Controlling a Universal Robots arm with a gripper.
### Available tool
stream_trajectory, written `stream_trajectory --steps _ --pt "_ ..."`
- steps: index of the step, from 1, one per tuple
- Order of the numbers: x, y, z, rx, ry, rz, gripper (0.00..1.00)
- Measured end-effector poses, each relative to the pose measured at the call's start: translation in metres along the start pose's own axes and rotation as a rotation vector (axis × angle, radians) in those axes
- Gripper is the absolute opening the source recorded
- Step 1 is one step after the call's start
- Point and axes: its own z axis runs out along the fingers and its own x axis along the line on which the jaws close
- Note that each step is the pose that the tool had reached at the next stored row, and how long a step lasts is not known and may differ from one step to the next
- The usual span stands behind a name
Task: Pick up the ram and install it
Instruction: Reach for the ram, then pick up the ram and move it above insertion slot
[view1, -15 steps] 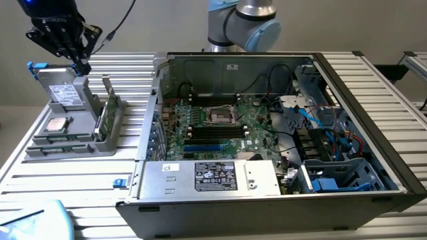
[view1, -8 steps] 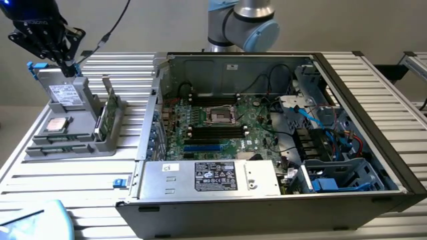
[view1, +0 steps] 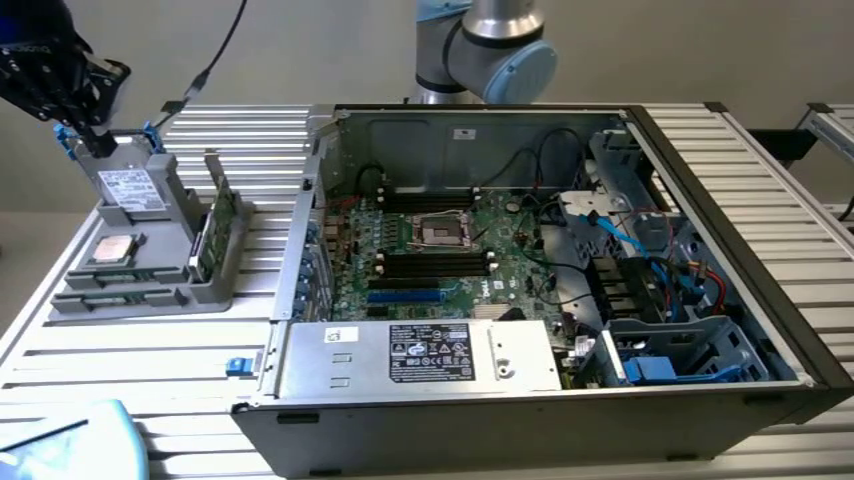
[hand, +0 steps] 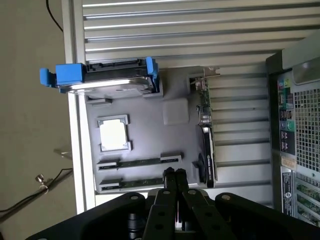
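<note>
Pincer (hand: 175, 173) is fully closed and I see nothing held in it. It hangs above the grey tray (hand: 150, 135), near one end of the ram (hand: 140, 162). The ram stands on its long edge in a tray slot next to a second stick (hand: 132, 184), on the surface (view1: 247, 140) beside the open case (view1: 400, 135).

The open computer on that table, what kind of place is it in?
Probably a robot test bench or lab: an open computer case, a grey tray of spare parts, and a robot arm standing behind.
</note>
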Motion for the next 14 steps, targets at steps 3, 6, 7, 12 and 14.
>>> stream_trajectory --steps 3,6,7,12,14 --pt "0.01 -0.0057 0.0003 -0.0055 0.0077 0.0 0.1" --pt "0.01 -0.0111 0.0001 -0.0112 0.0104 0.0 0.1" --pt "0.01 -0.0111 0.0001 -0.0113 0.0105 0.001 0.1" --pt "0.01 -0.0111 0.0 -0.0112 0.0106 0.001 0.1" --pt "0.01 -0.0111 0.0 -0.0112 0.0105 0.001 0.1"
